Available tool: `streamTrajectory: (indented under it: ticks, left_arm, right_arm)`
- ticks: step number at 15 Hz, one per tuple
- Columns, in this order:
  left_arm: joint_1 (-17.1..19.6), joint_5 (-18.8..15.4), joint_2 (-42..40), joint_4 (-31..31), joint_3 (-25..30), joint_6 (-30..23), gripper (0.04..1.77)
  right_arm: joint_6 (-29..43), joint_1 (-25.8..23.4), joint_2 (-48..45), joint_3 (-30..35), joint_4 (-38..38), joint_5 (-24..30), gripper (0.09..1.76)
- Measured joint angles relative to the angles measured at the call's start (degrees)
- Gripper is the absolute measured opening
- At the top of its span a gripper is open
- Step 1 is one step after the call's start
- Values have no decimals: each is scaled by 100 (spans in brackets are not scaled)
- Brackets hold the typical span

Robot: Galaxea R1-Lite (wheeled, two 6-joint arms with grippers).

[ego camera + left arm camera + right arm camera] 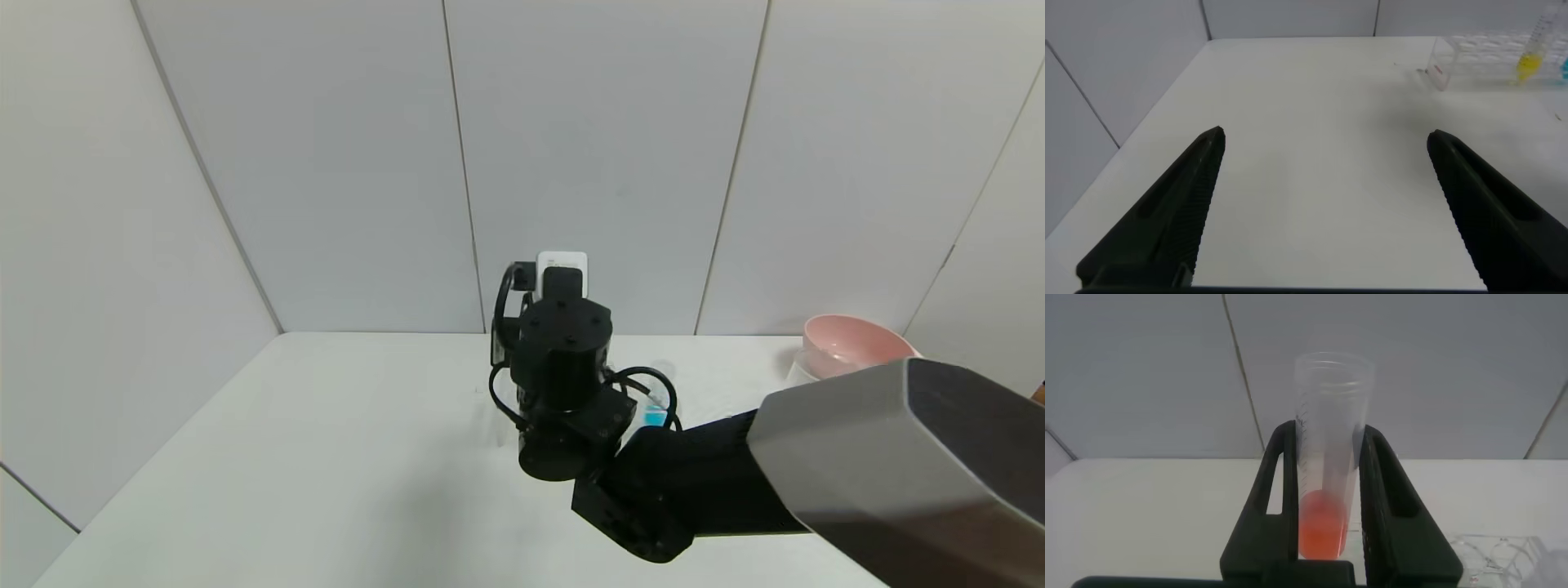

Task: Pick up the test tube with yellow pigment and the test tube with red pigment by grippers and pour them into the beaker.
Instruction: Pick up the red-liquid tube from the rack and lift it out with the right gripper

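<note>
Right gripper [1327, 498] clamped on the test tube with red pigment [1327, 457], tube upright, mouth up, orange-red liquid pooled at its round bottom; seen in head view raised over the middle of the white table [326, 457]; beaker not visible, likely hidden behind the right arm; best to keep the tube vertical while carrying, tip slowly only once its mouth is over the beaker; left gripper [1323, 204] jaws wide open, holding nothing, well above bare tabletop; test tube with yellow pigment [1531, 57] standing in the clear rack [1470, 57] at about 1 o'clock of it; pink bowl [849, 343] at 3 o'clock near the table's far right edge; walls close behind, open room toward 9 o'clock
</note>
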Motion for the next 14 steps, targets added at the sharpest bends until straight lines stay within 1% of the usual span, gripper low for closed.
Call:
streamTrajectory:
  ticks: [2,4,6,8,10,12,14]
  left_arm:
    - [0,0,0,0,0,0,176]
    - [0,0,0,0,0,0,176]
    - [0,0,0,0,0,0,176]
    - [0,0,0,0,0,0,176]
    - [0,0,0,0,0,0,176]
    - [0,0,0,0,0,0,176]
    - [0,0,0,0,0,0,176]
  right_arm:
    - [-17,-80,-419,210,82,-7,50]
    - [-96,-319,-940,650,99,12,50]
    - [-184,-769,-1538,1342,96,69,50]
    - [-241,-1401,-2181,2111,83,318,50]
    - [-263,-2166,-2803,2872,79,850,50]
    - [-274,-3060,-3355,3565,85,1635,50]
    - [-335,-4008,-3740,4063,61,2402,50]
